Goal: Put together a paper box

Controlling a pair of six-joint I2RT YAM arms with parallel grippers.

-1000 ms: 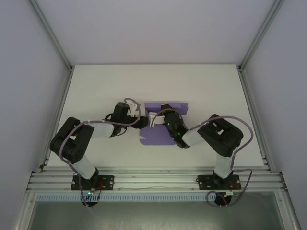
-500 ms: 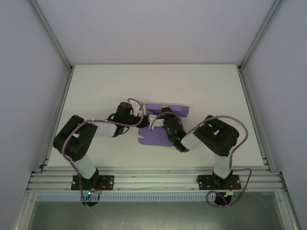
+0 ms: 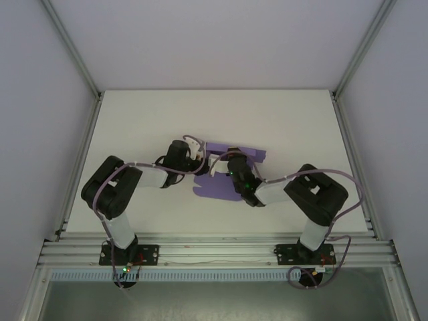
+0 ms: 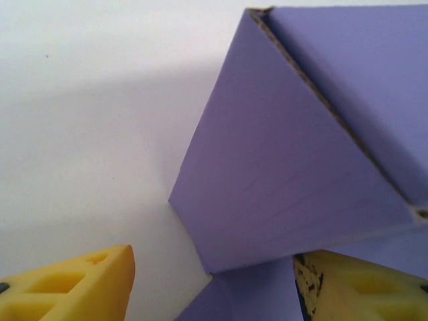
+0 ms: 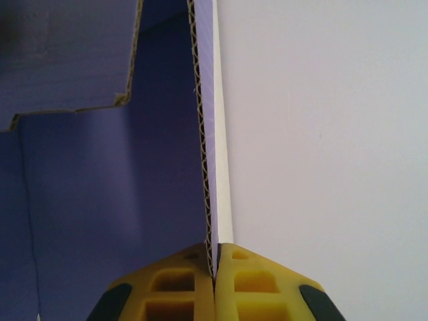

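We see the paper box [image 3: 212, 187] lying near the middle of the table [image 3: 134, 120], a little closer to the near edge than to the far one. It is partly folded. Most of the purple card lies flat, with notched flaps along its near side. Both arms reach in over it from the near corners.

The left gripper [image 3: 202, 163] sits at the left side of the card. In the left wrist view its 2 yellow fingers [image 4: 77, 284] stand released and well apart. A raised purple panel [image 4: 281, 174] tilts up in front of the left gripper [image 4: 214, 284], and its lower corner points down into the gap between the fingers. The left finger is clear of the card, with bare table [image 4: 87, 120] between them. The right finger overlaps the panel's lower edge, and we cannot tell whether it touches.

The right gripper [image 3: 226, 162] sits over the middle of the card. In the right wrist view the right gripper [image 5: 215, 267] is clenched on 1 upright wall of the box [image 5: 100, 180]. The corrugated edge of that wall runs straight down into the seam between the 2 yellow pads [image 5: 251, 281]. The purple floor and a stepped flap lie to the left of that wall. The bare white table [image 5: 321, 134] lies to its right.
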